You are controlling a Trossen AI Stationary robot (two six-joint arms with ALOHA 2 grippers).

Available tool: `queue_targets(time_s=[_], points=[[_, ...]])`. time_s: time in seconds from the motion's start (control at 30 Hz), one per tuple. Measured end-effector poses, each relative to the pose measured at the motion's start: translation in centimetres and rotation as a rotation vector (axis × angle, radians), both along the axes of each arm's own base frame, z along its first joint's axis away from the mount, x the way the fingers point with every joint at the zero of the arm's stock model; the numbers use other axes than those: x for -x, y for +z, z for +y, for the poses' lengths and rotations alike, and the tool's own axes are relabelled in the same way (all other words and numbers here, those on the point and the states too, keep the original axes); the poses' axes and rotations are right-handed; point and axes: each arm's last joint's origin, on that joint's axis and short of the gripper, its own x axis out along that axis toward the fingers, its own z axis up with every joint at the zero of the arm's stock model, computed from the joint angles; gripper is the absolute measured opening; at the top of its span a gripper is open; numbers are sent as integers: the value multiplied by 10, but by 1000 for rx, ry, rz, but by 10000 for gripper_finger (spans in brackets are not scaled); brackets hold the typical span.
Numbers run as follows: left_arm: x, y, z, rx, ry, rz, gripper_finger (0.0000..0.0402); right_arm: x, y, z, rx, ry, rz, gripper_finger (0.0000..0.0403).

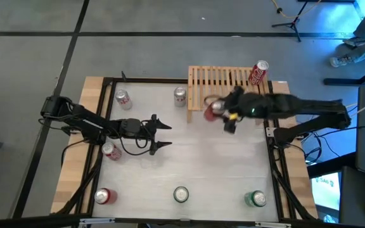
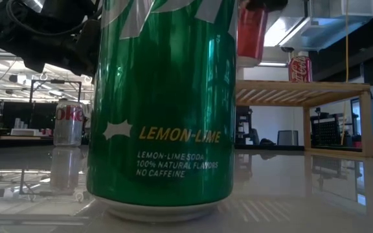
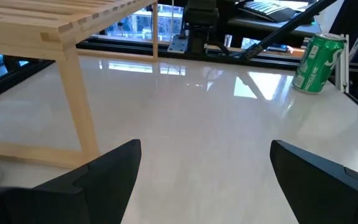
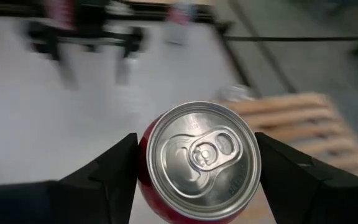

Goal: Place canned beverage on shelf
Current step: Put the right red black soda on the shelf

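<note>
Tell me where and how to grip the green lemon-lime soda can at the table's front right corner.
Grip the green lemon-lime soda can across its round side wall, about mid-height, coming straight down from above. It stands upright and alone, clear of the silver can, so fingers can probably straddle it from any side. The open left gripper is free.

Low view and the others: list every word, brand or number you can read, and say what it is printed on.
"LEMON-LIME" on the green can.
"LEMON-LIME SODA / 100% NATURAL FLAVORS / NO CAFFEINE" in small print below it on the same can.
Red letters on the silver can: cut off, unreadable.
White script on the red can on the shelf: too small.
The held can shows only tiny embossed marks, unreadable.
</note>
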Motion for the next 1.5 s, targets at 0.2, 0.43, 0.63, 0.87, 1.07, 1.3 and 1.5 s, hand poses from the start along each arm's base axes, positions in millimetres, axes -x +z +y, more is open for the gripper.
queue_targets(time_s=[0.2, 0.43, 0.63, 0.87, 1.07, 1.3, 1.5], points=[[0, 0, 0, 2, 0, 0, 347, 27, 25, -48, 66, -168, 54, 265], [0, 0, 0, 4, 1, 0, 347, 54, 32, -101, 58, -235, 95, 265], [0, 0, 0, 4, 1, 0, 347, 69, 26, -132, 2, -203, 103, 266], [0, 0, 0, 1, 1, 0, 347, 74, 16, -159, -18, -221, 150, 266], [0, 0, 0, 4, 1, 0, 347, 78, 8, -176, -36, -230, 175, 266], [0, 0, 0, 4, 2, 0, 347, 75, 6, -179, -30, -197, 177, 262], [0, 1, 0, 5, 2, -6, 347, 74, 6, -180, -32, -194, 176, 243]])
